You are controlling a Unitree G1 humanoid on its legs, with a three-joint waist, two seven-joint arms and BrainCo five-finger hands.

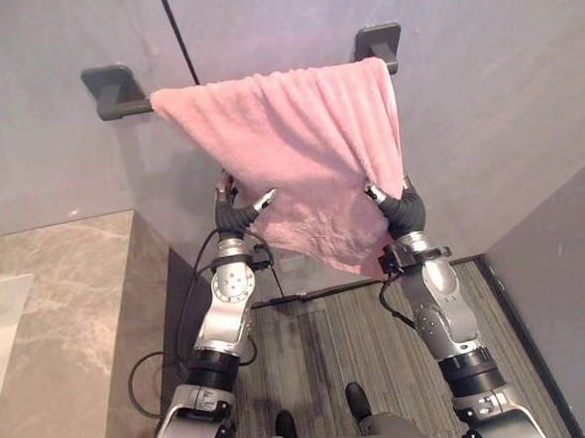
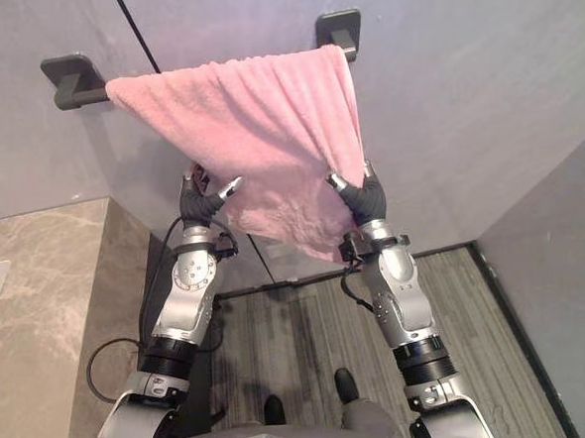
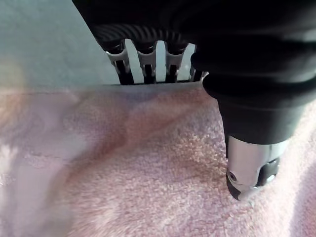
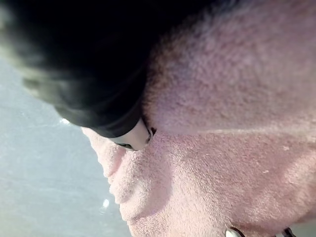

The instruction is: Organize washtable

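A pink towel [image 1: 288,140] hangs over a dark towel bar [image 1: 135,107] on the grey wall, spread between the bar's two brackets and sagging lower toward the right. My left hand [image 1: 235,215] is closing on the towel's lower left edge. In the left wrist view its thumb [image 3: 252,163] presses the front of the towel [image 3: 148,187] while the fingers [image 3: 148,64] pass behind the edge. My right hand [image 1: 401,210] holds the lower right edge, pulling it slightly away from the wall. In the right wrist view its thumb [image 4: 133,136] rests against the towel [image 4: 222,163].
A marble countertop [image 1: 69,292] runs along the left, with a white sink edge [image 1: 0,316] at the far left. Below the towel lies striped grey flooring [image 1: 330,346]. A grey wall [image 1: 563,262] closes the right side.
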